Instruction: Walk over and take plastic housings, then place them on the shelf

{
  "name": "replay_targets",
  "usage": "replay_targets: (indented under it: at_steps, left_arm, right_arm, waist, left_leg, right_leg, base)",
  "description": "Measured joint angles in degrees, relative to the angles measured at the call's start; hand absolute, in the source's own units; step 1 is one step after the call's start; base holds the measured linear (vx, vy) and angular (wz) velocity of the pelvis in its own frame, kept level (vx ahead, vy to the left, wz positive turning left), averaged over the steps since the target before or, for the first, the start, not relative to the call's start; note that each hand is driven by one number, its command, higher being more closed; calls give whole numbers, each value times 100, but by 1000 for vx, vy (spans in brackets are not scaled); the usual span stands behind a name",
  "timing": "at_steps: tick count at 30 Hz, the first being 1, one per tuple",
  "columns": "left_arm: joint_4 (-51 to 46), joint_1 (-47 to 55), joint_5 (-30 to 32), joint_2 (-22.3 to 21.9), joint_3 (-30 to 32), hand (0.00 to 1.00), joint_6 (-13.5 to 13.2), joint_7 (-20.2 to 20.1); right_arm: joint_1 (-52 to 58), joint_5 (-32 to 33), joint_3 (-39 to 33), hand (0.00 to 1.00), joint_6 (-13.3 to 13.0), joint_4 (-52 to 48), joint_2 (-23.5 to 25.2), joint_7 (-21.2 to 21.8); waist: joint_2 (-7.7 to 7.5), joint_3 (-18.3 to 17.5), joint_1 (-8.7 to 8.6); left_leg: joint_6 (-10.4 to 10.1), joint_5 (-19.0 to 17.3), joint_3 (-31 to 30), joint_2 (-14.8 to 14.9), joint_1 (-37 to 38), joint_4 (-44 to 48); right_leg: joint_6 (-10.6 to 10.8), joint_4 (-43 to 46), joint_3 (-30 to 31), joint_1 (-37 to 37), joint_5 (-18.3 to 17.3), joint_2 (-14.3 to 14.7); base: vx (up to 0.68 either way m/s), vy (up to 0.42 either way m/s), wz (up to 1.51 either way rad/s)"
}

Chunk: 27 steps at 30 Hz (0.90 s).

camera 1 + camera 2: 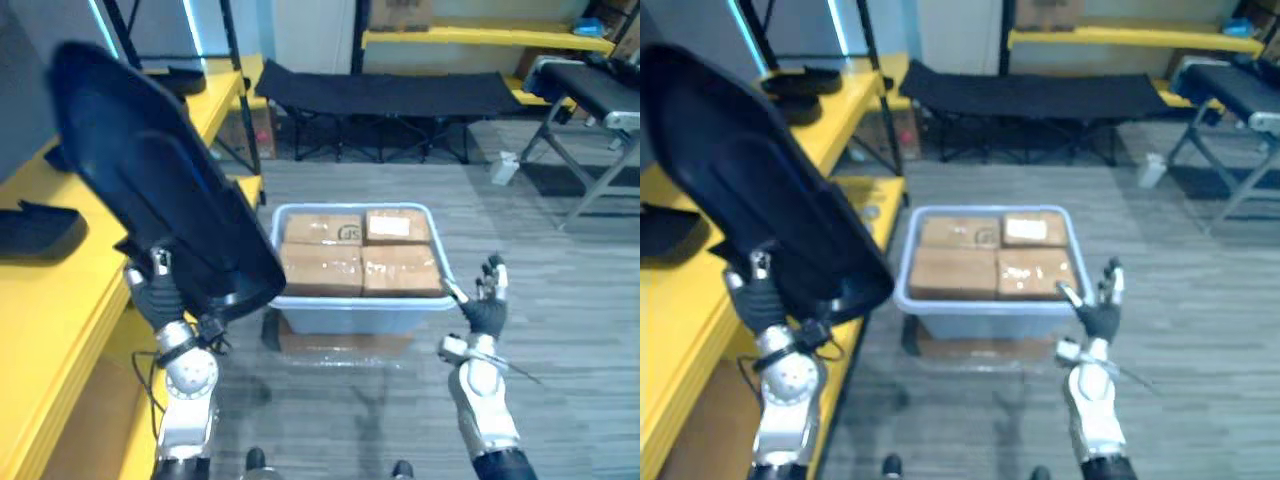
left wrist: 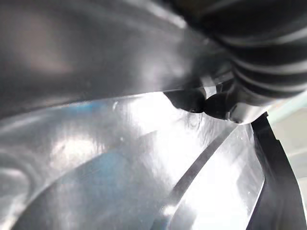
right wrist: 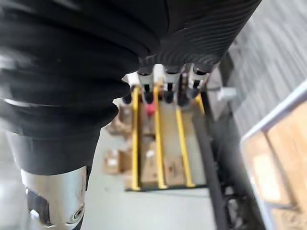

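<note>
A large glossy black plastic housing (image 1: pixel 150 170) is held up at a tilt over the yellow shelf (image 1: pixel 50 310) on my left. My left hand (image 1: pixel 155 292) grips its lower edge from below, thumb against the shell, and the left wrist view looks along the housing's shiny surface (image 2: pixel 120 158). Three more black housings lie on the shelf, one near (image 1: pixel 35 228) and two further back (image 1: pixel 185 80). My right hand (image 1: pixel 487 300) is raised beside the grey bin, open and holding nothing, its fingers (image 3: pixel 163 81) straight.
A grey plastic bin (image 1: pixel 350 305) of cardboard boxes (image 1: pixel 360 250) stands on the floor straight ahead. Behind it is a black folding cot (image 1: pixel 390 95). A grey bench (image 1: pixel 590 90) is at the right, and another yellow shelf (image 1: pixel 480 35) runs along the back wall.
</note>
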Motion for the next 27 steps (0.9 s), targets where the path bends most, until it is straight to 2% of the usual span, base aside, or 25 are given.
replay_targets:
  at_steps: [3,5,10,14,17,20,21,23,25,27]
  left_arm:
    - [-201,20,-209,-27,23,100,-123,-257]
    - [-473,171,-237,-25,109,100,-235,-554]
    - [-1075,411,-640,20,237,100,-284,-1060]
    - [-1170,411,-660,-23,101,100,-294,-1099]
    - [-1169,405,-657,-41,-204,100,-281,-1134]
    - [-1169,401,-663,-35,-254,100,-281,-1151]
    - [-1170,401,-653,-35,-238,100,-280,-1078]
    - [-1170,409,-594,-35,-190,100,-250,-921]
    - [-1169,426,-461,-34,-3,100,-200,-737]
    - [-1168,464,-124,-35,208,100,-104,-417]
  right_arm:
    - [25,55,-54,0,0,-154,122,62]
    - [25,54,-93,0,2,-274,269,63]
    - [29,53,49,0,86,-435,405,119]
    - [20,125,163,0,313,-449,392,418]
    - [76,430,151,0,543,-452,288,948]
    - [171,705,131,0,592,-451,155,1484]
    - [168,853,125,0,597,-452,116,1779]
    - [125,1036,132,0,599,-452,99,2066]
    - [24,1285,229,0,630,-452,111,2257]
    - [-68,1413,466,0,630,-448,134,2406]
  waist:
    - [1,-5,6]
    - [-98,-45,26]
    - [-305,-180,150]
    - [-294,-197,167]
    - [-241,-165,131]
    - [-221,-155,90]
    - [-225,-157,115]
    - [-225,-157,193]
    - [-225,-155,215]
    - [-226,-149,250]
  left_leg:
    - [-12,-16,-22,-1,-13,-4]
    - [14,-33,-19,-32,-22,-6]
    - [37,-99,34,-47,-17,2]
    - [38,-96,12,11,-104,21]
    - [39,-93,-79,17,-110,21]
    - [41,-90,-265,16,-97,22]
    - [41,-90,-340,19,-94,22]
    - [41,-90,-354,20,-104,22]
    - [41,-90,-408,18,-105,22]
    - [41,-90,-724,-10,-110,23]
  right_leg:
    - [10,-10,-41,10,-18,-4]
    - [10,0,-53,4,-29,-39]
    - [-62,103,92,-114,-67,-48]
    - [-58,217,218,-231,-160,22]
    - [-29,301,190,-196,-290,32]
    - [-47,483,129,-105,-477,40]
    - [-63,563,79,-84,-536,39]
    - [-64,575,59,-79,-550,38]
    - [-46,575,-15,-27,-587,36]
    - [2,609,-280,212,-750,40]
  base:
    - [-14,2,6]
    - [0,0,0]
    - [58,6,-8]
    - [51,-21,-2]
    - [43,-20,17]
    - [50,-27,35]
    - [46,-35,24]
    - [34,-20,12]
    - [29,-12,18]
    - [50,-42,65]
